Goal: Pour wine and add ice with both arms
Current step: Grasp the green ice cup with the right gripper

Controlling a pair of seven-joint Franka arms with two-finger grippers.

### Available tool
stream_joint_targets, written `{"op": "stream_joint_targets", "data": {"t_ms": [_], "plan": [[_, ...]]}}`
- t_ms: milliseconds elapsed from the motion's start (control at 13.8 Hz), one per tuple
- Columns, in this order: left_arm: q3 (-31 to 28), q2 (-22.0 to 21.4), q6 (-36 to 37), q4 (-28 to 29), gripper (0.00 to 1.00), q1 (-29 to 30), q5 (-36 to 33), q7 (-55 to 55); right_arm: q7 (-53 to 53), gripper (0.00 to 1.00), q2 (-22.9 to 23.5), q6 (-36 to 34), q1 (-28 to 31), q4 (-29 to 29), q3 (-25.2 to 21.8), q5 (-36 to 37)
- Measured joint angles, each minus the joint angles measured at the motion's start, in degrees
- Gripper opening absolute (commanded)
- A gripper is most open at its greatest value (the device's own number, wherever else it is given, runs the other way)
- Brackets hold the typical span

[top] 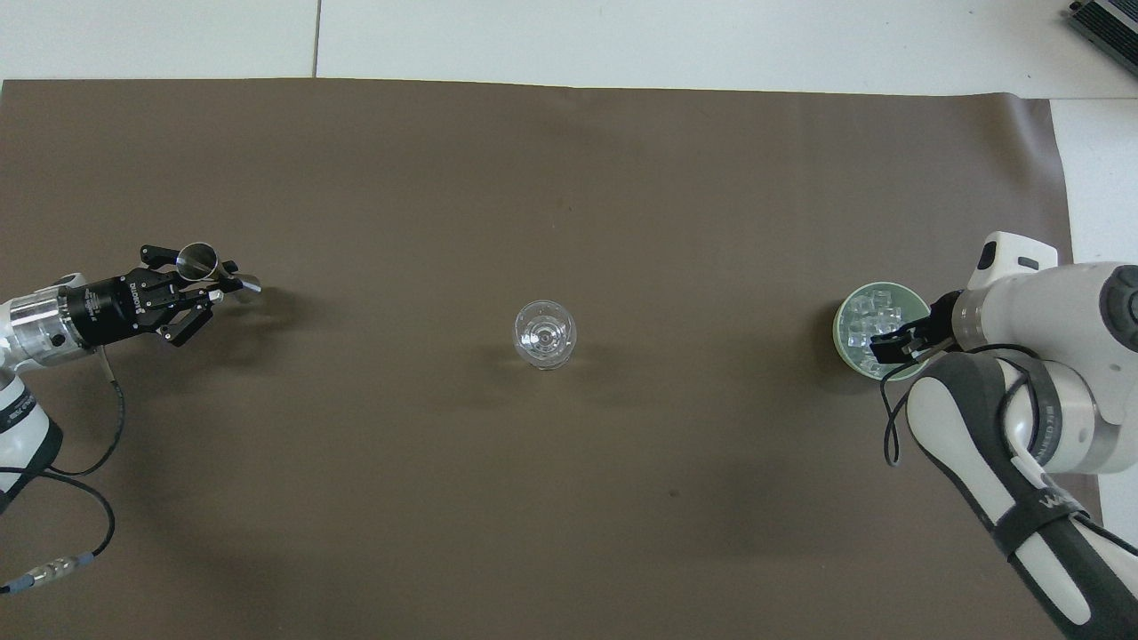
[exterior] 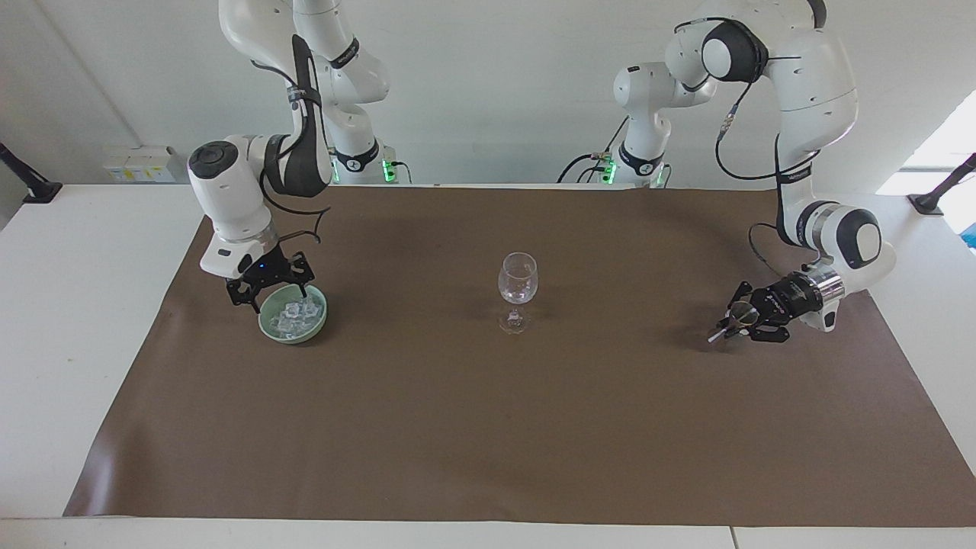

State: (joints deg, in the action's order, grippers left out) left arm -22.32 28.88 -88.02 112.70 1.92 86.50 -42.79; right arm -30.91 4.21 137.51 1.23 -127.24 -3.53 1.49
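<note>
An empty-looking wine glass [exterior: 518, 278] [top: 544, 334] stands upright mid-mat. No wine shows. The ice [exterior: 293, 311] [top: 864, 327] lies as several clear cubes in a pale green bowl [exterior: 319, 325] [top: 839, 336] toward the right arm's end. My right gripper [exterior: 280, 299] [top: 893, 345] points down, open, its fingertips at the bowl's rim on the robots' side, over the cubes. Toward the left arm's end, my left gripper [exterior: 730, 320] [top: 213, 286] hangs low over the mat, lying nearly level and shut on a small metal cup [exterior: 738, 310] [top: 197, 260].
A brown mat [exterior: 488, 427] [top: 569, 178] covers most of the white table [exterior: 84, 305]. Black cables trail from the left arm [top: 89, 444] over the mat. A dark device corner [top: 1107, 22] sits at the table's corner farthest from the robots.
</note>
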Motion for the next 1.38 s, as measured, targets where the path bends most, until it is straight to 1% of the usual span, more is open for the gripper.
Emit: {"op": "stream_joint_targets", "data": {"t_ms": [73,218,290,363,508,871,1089,1162,1234,1307,1379], "plan": [[0.1,0.2,0.1,0.0,0.0,0.0,0.1,0.0,0.0,0.8,0.5,0.2,0.0,0.0,0.0,0.0],[0.3,0.4,0.1,0.2,0.0,0.0,0.1,0.0,0.0,0.71,0.9,0.2,-0.1,-0.1,0.1,0.0],[0.3,0.5,0.1,0.2,0.0,0.0,0.1,0.0,0.0,0.64,0.9,0.2,-0.1,-0.1,0.2,0.0],[0.4,0.6,0.1,0.3,0.0,0.0,0.1,0.0,0.0,0.61,0.9,0.2,-0.1,-0.1,0.3,0.0],[0.4,0.8,0.1,0.8,0.0,0.0,0.1,0.6,0.0,0.61,0.9,0.1,-0.1,-0.1,0.3,0.0],[0.4,1.1,0.0,2.0,0.0,0.0,0.1,2.7,0.0,0.54,0.9,0.0,-0.1,-0.2,0.4,0.0],[0.4,1.2,-0.1,2.4,0.01,0.0,0.1,3.9,0.0,0.52,0.9,-0.2,-0.1,-0.4,0.4,0.0],[0.4,1.2,-0.1,2.4,0.07,-0.1,0.1,4.2,0.0,0.51,0.9,-0.2,-0.1,-0.4,0.4,0.0],[0.4,1.2,-0.1,2.4,0.18,-0.1,0.1,4.5,0.0,0.44,0.9,-0.2,-0.1,-0.4,0.4,0.0],[0.4,1.2,-0.1,2.5,0.27,-0.1,0.1,4.8,0.0,0.34,0.9,-0.2,-0.1,-0.4,0.4,0.0],[0.4,1.2,-0.1,2.6,0.29,-0.1,0.1,5.1,0.0,0.25,0.9,-0.2,-0.1,-0.4,0.4,0.0]]}}
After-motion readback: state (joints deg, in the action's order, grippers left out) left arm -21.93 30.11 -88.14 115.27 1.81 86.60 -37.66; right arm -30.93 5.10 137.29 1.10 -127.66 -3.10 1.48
